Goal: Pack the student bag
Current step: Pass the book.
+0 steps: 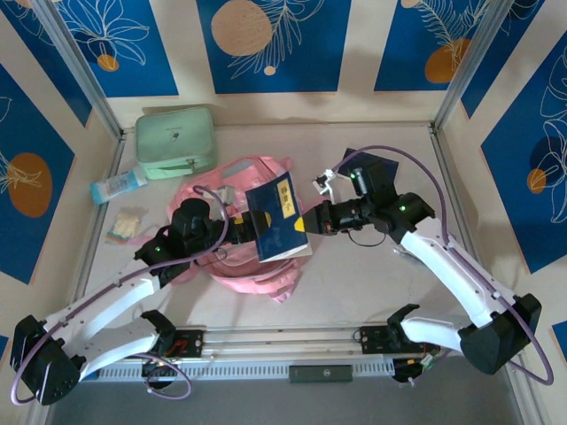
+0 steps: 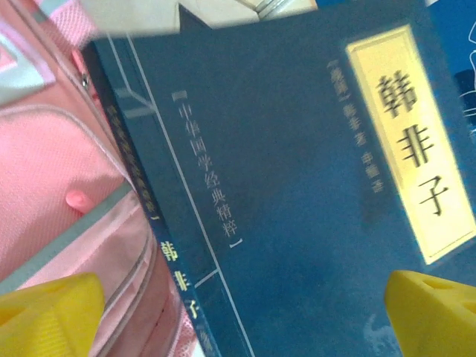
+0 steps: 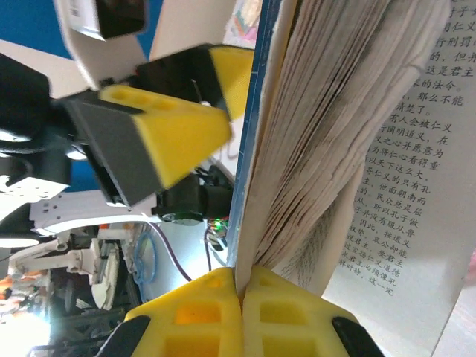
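A: Pink bag (image 1: 252,276) lies mid-way across the table (image 1: 354,283). The book (image 1: 276,212) hangs over it, one cover pinched in the right gripper (image 1: 307,223).
B: The left gripper (image 1: 232,228) stands wide beside the book. Held by one cover, the pages could fan, sag and catch on the bag.

Robot lab, aluminium-framed table (image 1: 372,274), blue leaf-print backdrop panels (image 1: 275,44), left arm (image 1: 97,310) and right arm (image 1: 452,266) bolted to rail (image 1: 283,341)

Pink student bag (image 1: 257,274), yellow-labelled navy book (image 1: 276,221), mint green case (image 1: 175,142) — blue, leaf-patterned walls (image 1: 275,44).
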{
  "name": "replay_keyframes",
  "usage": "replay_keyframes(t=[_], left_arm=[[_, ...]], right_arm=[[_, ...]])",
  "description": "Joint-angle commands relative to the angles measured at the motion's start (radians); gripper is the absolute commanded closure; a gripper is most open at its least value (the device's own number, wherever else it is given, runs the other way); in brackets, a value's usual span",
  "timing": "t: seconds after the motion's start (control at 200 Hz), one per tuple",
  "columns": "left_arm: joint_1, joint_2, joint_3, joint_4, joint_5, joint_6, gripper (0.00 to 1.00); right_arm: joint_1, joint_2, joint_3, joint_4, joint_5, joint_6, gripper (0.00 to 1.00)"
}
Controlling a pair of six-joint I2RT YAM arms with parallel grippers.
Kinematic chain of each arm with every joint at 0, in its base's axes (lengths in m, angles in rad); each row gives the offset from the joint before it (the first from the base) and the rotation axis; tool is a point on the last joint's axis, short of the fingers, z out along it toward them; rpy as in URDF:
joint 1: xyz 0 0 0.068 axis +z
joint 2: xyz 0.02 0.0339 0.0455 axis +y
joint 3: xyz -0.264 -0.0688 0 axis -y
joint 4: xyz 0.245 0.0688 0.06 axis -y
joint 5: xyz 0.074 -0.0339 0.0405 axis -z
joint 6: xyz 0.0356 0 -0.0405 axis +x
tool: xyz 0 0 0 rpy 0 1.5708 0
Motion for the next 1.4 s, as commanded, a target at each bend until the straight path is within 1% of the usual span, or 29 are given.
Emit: replay_keyframes(t=[0.0, 0.09, 0.2, 0.355, 0.435, 0.525, 0.625, 0.74, 0.775, 0.82, 0.905, 1.02, 1.095, 1.145, 1.23, 1.315, 1.396], left_arm=[[0.013, -0.022, -0.022, 0.075, 0.033, -0.074, 0.06], [0.013, -0.023, -0.043, 0.129, 0.045, -0.112, 0.11], [0.012, -0.019, -0.076, 0.268, 0.086, -0.174, 0.21], [0.013, -0.021, -0.059, 0.272, 0.097, -0.171, 0.34], [0.013, -0.024, -0.047, 0.258, 0.094, -0.169, 0.45], [0.013, -0.024, -0.047, 0.273, 0.101, -0.169, 0.54], [0.012, -0.005, -0.058, 0.293, 0.097, -0.19, 0.69], [0.014, 0.012, -0.053, 0.318, 0.105, -0.204, 0.82], [0.012, 0.014, -0.048, 0.315, 0.101, -0.199, 0.86], [0.013, 0.017, -0.043, 0.314, 0.096, -0.196, 0.92], [0.013, 0.023, -0.026, 0.318, 0.084, -0.2, 1.0], [0.013, 0.04, 0.004, 0.356, 0.103, -0.217, 1.0], [0.012, 0.059, 0.018, 0.421, 0.118, -0.248, 1.0], [0.013, 0.079, 0.027, 0.476, 0.135, -0.277, 1.0], [0.009, 0.116, 0.045, 0.566, 0.166, -0.321, 1.0], [0.006, 0.151, 0.055, 0.636, 0.172, -0.343, 1.0], [0.007, 0.18, 0.063, 0.639, 0.168, -0.352, 1.0]], right_arm=[[0.017, 0.005, -0.02, 0.131, -0.056, 0.041, 1.0], [0.017, 0.006, -0.047, 0.187, -0.061, 0.056, 1.0], [0.016, 0.022, -0.092, 0.238, -0.065, 0.076, 1.0], [0.003, 0.042, -0.122, 0.237, -0.062, 0.051, 1.0], [-0.011, 0.04, -0.138, 0.229, -0.048, 0.047, 1.0], [-0.032, 0.044, -0.151, 0.228, -0.056, 0.046, 1.0], [-0.038, 0.052, -0.163, 0.228, -0.07, 0.035, 1.0], [-0.044, 0.056, -0.167, 0.22, -0.063, 0.03, 1.0], [-0.047, 0.057, -0.164, 0.206, -0.059, 0.024, 0.98], [-0.053, 0.056, -0.165, 0.193, -0.058, 0.013, 0.93], [-0.073, 0.048, -0.173, 0.166, -0.046, 0.005, 0.78], [-0.131, 0.023, -0.204, 0.167, -0.1, 0.017, 0.41], [-0.171, 0.003, -0.23, 0.196, -0.158, 0.035, 0.25], [-0.192, -0.001, -0.241, 0.212, -0.201, 0.047, 0.18], [-0.208, 0.003, -0.269, 0.29, -0.285, 0.105, 0.11], [-0.206, 0.026, -0.28, 0.389, -0.362, 0.173, 0.07], [-0.19, 0.031, -0.29, 0.515, -0.409, 0.249, 0.06]])
